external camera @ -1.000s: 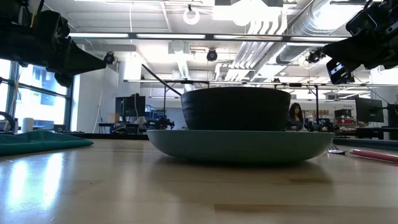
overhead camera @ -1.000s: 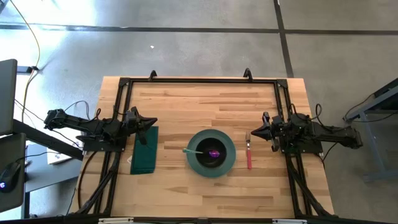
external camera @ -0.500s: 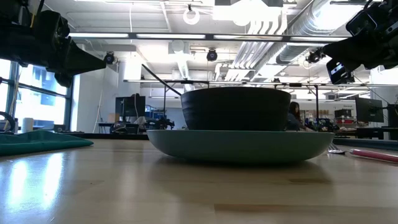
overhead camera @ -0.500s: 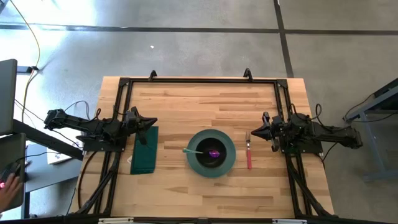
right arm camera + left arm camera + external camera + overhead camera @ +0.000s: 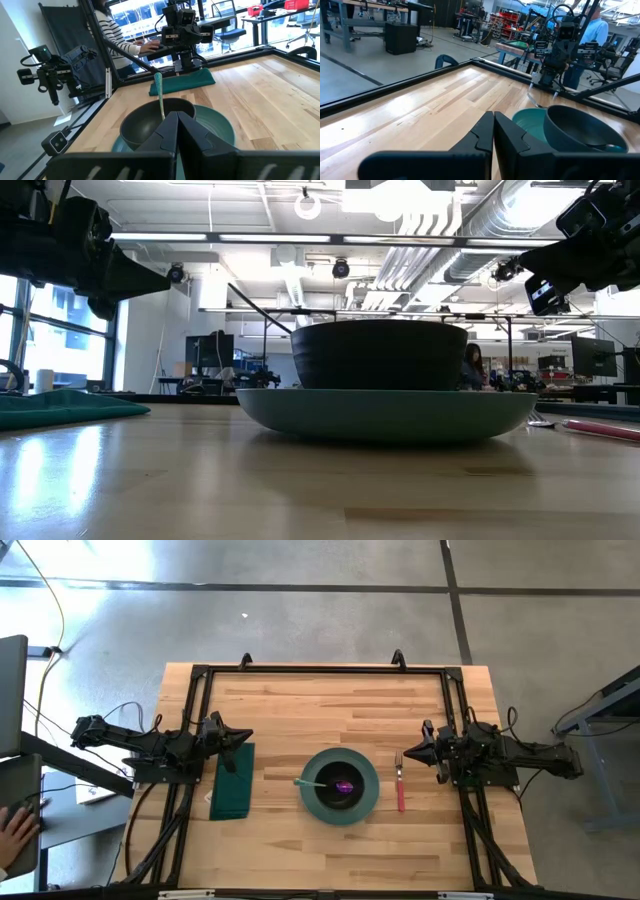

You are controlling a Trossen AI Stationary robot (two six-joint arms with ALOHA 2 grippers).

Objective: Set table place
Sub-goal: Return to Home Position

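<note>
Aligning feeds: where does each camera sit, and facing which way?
High view: overhead, straight down on table; left gripper and right gripper at opposite sides.
Low view: table height, level at bowl on plate; arms above.
Left wrist view: past own shut fingers toward right arm.
Right wrist view: likewise toward left arm.
Both wrist views share the bowl.

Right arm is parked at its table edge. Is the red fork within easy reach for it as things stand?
Probably yes. The red fork lies on bare wood just ahead of the right claw, beside the plate, with nothing between them.
</note>
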